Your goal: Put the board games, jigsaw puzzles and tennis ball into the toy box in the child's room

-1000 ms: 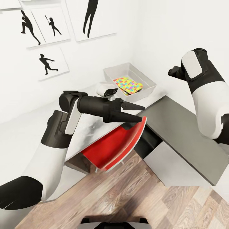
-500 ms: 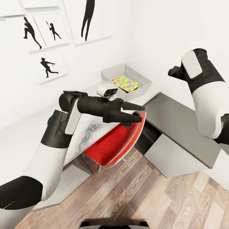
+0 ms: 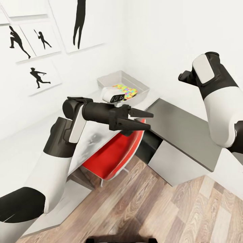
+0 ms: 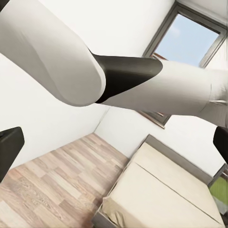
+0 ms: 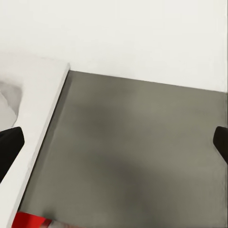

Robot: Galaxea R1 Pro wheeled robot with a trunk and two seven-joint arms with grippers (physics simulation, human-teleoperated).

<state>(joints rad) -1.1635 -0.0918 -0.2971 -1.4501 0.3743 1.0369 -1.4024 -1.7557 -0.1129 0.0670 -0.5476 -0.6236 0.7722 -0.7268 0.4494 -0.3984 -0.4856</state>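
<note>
The light grey toy box [image 3: 107, 80] stands on the pale mottled table [image 3: 89, 140] at the wall corner. A jigsaw puzzle [image 3: 125, 91] of yellow, pink, blue and green pieces lies in it. My left gripper [image 3: 147, 120] hovers open and empty over the table's edge, short of the box. In the left wrist view the left gripper [image 4: 114, 145] looks past my right arm to the beige bed [image 4: 161, 190]. My right gripper [image 5: 114, 142] is open and empty above the dark grey cabinet top [image 5: 142, 156]. The board games and the tennis ball are out of view.
A red chair [image 3: 113, 157] is tucked under the table. The lower dark cabinet top [image 3: 179, 123] joins the table at the right. Wood plank floor [image 3: 162, 209] spreads in front. Baseball silhouettes [image 3: 37, 76] hang on the left wall. A dark-framed window [image 4: 190, 38] stands beyond the bed.
The whole picture has shifted: table, toy box and wall pictures have slid to the left, so the camera has moved. Both arms keep the same pose, grippers open.
</note>
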